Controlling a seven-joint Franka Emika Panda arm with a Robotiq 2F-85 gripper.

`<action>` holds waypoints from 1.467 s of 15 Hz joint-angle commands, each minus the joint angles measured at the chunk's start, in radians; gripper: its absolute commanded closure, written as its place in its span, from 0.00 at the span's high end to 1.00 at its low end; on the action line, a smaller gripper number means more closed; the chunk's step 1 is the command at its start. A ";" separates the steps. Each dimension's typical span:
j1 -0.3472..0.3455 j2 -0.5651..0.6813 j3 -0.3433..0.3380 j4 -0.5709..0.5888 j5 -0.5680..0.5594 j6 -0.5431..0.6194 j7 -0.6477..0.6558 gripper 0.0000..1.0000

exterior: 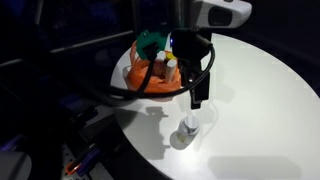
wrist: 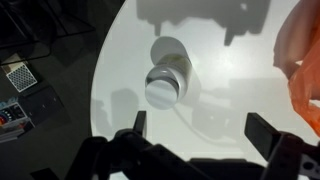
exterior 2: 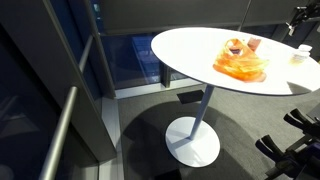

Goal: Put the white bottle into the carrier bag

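Observation:
The white bottle (exterior: 190,127) stands upright on the round white table (exterior: 260,100). It also shows in the wrist view (wrist: 167,82), seen from above, and at the far right edge in an exterior view (exterior 2: 301,54). The orange carrier bag (exterior: 152,75) sits on the table behind it, with things inside; it also shows in an exterior view (exterior 2: 241,63) and at the right edge of the wrist view (wrist: 305,70). My gripper (exterior: 198,102) hangs open and empty just above the bottle; in the wrist view its fingers (wrist: 200,128) spread wide below the bottle.
The table edge (wrist: 105,90) curves close to the bottle, with dark floor and boxes beyond it. The table stands on a single pedestal base (exterior 2: 193,141). A glass wall and railing (exterior 2: 60,130) stand beside it.

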 commanded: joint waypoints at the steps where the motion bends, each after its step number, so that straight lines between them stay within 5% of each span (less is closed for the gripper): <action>1: -0.009 0.033 -0.028 -0.011 0.010 0.076 0.016 1.00; 18: 0.020 0.114 -0.108 -0.038 -0.018 0.138 0.053 1.00; 19: 0.021 0.117 -0.109 -0.039 -0.019 0.137 0.055 0.82; 22: 0.025 0.124 -0.110 -0.037 -0.020 0.137 0.058 0.67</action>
